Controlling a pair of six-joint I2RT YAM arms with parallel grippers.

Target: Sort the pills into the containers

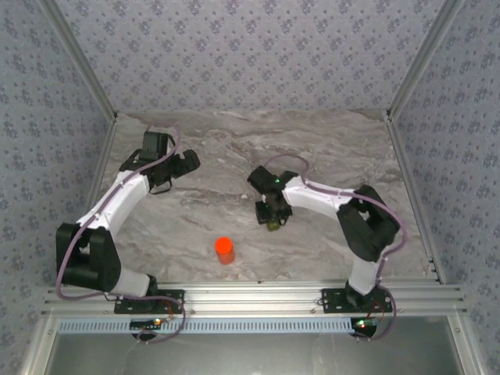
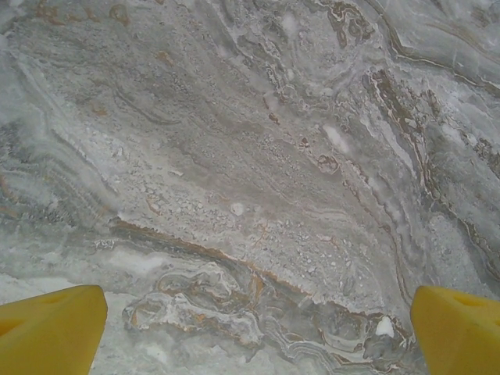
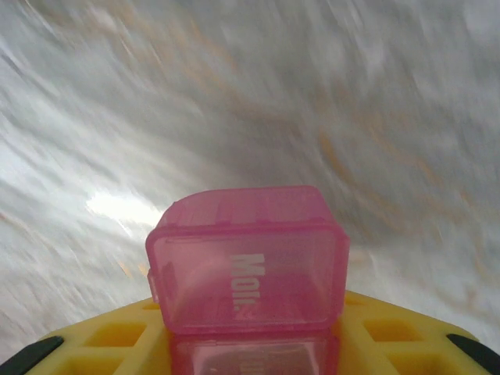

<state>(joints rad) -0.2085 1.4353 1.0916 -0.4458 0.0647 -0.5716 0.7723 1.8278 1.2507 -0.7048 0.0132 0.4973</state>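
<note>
Pressed close to the right wrist camera sits the pill box, its translucent pink compartment facing the lens with the lid down. Raised letters run across that lid, too soft to read with certainty. A second pink panel joins it at 6 o'clock and is cut off by the frame edge. The plastic is cloudy, so I cannot tell whether anything lies inside either part.

Yellow fingers flank the box at 4 and 8 o'clock, and the right gripper is clamped on it. The marble table behind is smeared and blurred.

From the top camera, the right gripper points down just right of the table's middle. An olive-green bit of the pill box peeks out at its tip, at 6 o'clock from the wrist. An orange-red bottle stands upright on the table, at 8 o'clock from that gripper and apart from it.

The left gripper hangs toward 10 o'clock from the table's centre, well apart from the bottle and the box.

In the left wrist view, the left gripper has its yellow fingers spread wide, one at 7 o'clock and one at 5 o'clock. Bare grey marble lies between them.
</note>
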